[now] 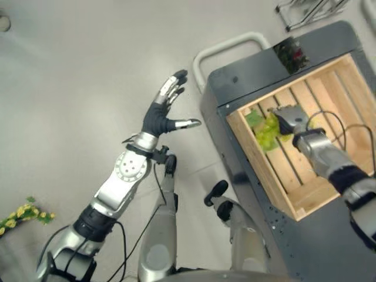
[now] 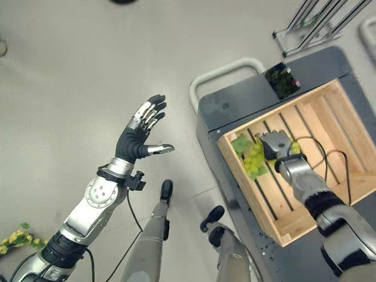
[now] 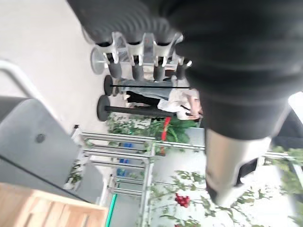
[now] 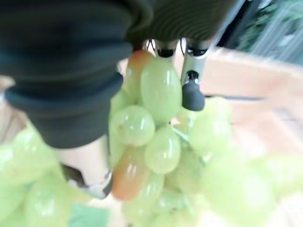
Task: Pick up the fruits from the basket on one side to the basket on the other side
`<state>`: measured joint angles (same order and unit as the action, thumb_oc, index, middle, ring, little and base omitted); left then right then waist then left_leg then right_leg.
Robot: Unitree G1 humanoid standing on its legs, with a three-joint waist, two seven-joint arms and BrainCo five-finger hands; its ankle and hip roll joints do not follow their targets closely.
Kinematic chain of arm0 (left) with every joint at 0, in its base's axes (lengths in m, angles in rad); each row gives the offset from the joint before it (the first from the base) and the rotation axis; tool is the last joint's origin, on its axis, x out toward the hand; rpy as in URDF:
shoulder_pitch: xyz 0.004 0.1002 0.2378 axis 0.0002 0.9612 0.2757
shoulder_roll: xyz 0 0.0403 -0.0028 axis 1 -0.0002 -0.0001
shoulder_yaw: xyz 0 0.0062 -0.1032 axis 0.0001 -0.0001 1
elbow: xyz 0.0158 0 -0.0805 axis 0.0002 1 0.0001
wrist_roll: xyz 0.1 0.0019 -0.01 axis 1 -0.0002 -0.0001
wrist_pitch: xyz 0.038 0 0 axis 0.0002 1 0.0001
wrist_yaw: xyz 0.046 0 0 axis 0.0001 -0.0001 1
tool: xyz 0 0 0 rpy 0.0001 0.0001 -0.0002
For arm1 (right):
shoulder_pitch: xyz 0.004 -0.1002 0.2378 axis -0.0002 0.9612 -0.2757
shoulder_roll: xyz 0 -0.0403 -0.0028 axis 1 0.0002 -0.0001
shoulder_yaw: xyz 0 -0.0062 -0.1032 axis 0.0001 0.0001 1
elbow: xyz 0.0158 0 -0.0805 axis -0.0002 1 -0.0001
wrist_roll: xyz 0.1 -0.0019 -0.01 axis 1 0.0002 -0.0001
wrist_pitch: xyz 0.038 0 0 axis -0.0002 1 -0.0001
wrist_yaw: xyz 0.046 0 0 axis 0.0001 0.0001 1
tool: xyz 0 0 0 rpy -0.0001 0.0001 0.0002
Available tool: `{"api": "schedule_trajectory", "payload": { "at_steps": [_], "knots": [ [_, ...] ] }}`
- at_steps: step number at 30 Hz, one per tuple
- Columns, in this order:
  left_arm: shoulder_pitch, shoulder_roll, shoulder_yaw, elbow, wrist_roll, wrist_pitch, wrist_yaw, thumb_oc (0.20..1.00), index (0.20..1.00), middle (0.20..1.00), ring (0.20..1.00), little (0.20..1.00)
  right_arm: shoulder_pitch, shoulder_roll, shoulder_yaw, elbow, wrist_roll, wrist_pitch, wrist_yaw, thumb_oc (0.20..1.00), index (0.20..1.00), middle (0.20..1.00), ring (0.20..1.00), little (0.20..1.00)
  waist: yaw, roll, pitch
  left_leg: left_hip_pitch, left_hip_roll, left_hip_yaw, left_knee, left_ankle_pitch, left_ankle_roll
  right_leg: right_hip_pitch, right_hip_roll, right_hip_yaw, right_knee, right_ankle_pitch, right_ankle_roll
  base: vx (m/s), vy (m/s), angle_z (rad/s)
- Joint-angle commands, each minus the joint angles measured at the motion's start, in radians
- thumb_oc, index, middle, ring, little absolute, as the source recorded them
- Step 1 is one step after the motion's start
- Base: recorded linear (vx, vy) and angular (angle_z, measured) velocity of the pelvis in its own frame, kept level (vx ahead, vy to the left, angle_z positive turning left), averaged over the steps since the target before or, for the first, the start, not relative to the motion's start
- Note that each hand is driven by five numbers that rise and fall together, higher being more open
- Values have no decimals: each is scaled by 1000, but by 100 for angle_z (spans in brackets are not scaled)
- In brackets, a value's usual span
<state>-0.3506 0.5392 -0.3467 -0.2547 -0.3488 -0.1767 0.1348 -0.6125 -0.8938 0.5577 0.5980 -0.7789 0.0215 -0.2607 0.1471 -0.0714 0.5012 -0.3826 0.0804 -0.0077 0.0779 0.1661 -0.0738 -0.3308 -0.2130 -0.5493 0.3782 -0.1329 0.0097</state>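
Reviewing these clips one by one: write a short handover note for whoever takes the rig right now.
Right hand: down in the wooden crate, fingers curled round the green grape bunch.
Left hand: open, raised over the floor, holding nothing.
Done: grapes gripped, inside the crate on the dark cart.
Left: whether they are being lifted out or set down cannot be told; check before going on.

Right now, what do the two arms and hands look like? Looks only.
Both arms are silver-grey metal with dark bands at the joints. The left hand has a dark ribbed cover over its back and wrist, silver fingers with dark tips, and a round silver wrist disc with small holes. The right hand has the same dark cover; a thin black cable loops beside its forearm.
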Motion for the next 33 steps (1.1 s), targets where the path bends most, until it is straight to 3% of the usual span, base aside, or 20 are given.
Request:
{"api": "schedule_trajectory", "payload": {
  "at_steps": [1, 3, 8, 18, 26, 29, 33],
  "knots": [
    [8, 22, 54, -65, -50, -46, -38, 1000, 1000, 1000, 1000, 1000, -2, -95, -106, -84, 45, -15, -56, 200, 200, 200, 200, 200, -43, -61, 12, 89, -26, 40, 34, -127, 41, 135, -17, 13, -176, 123, 128, 8, -16, -13],
    [21, 27, 58, -67, -58, -46, -44, 1000, 1000, 1000, 1000, 1000, 32, -101, -137, -112, 45, -17, -59, 200, 200, 200, 200, 200, -43, -66, -2, 105, -25, 43, 25, -125, 41, 150, -14, 16, -187, 125, 130, 53, -26, -13],
    [118, 33, 126, -63, -96, -30, -82, 1000, 1000, 1000, 1000, 1000, 224, -104, -316, -232, 66, -45, -62, 200, 200, 200, 200, 200, -70, -83, -120, 198, -25, 68, -21, -128, 36, 232, 11, 35, -247, 121, 134, 124, -29, -15],
    [234, 10, 172, -53, -110, -3, -139, 1000, 1000, 1000, 1000, 1000, 357, -100, -504, -402, 73, -83, -74, 200, 200, 200, 200, 200, -106, -70, -311, 352, -5, 137, -134, -121, 22, 353, 47, 80, -369, 142, 156, 117, 0, -17],
    [199, -23, 49, -9, -202, 49, -202, 1000, 1000, 1000, 1000, 1000, 241, -157, -443, -520, 70, -126, -56, 200, 200, 200, 200, 200, -125, -52, -382, 417, 1, 180, -153, -129, 21, 394, 54, 122, -394, 151, 158, 64, 25, -23],
    [146, -49, -48, 29, -225, 76, -213, 1000, 1000, 1000, 1000, 1000, 119, -177, -349, -600, 84, -160, -34, 200, 200, 200, 200, 200, -138, -43, -408, 449, 7, 198, -152, -145, 22, 415, 57, 139, -391, 140, 158, 53, 29, -22],
    [104, -56, -88, 39, -238, 85, -219, 1000, 1000, 1000, 1000, 1000, 30, -194, -269, -651, 83, -183, -23, 200, 200, 200, 200, 200, -147, -41, -419, 457, 9, 205, -153, -142, 23, 415, 58, 148, -394, 143, 157, 22, 5, -13]
  ]
}}
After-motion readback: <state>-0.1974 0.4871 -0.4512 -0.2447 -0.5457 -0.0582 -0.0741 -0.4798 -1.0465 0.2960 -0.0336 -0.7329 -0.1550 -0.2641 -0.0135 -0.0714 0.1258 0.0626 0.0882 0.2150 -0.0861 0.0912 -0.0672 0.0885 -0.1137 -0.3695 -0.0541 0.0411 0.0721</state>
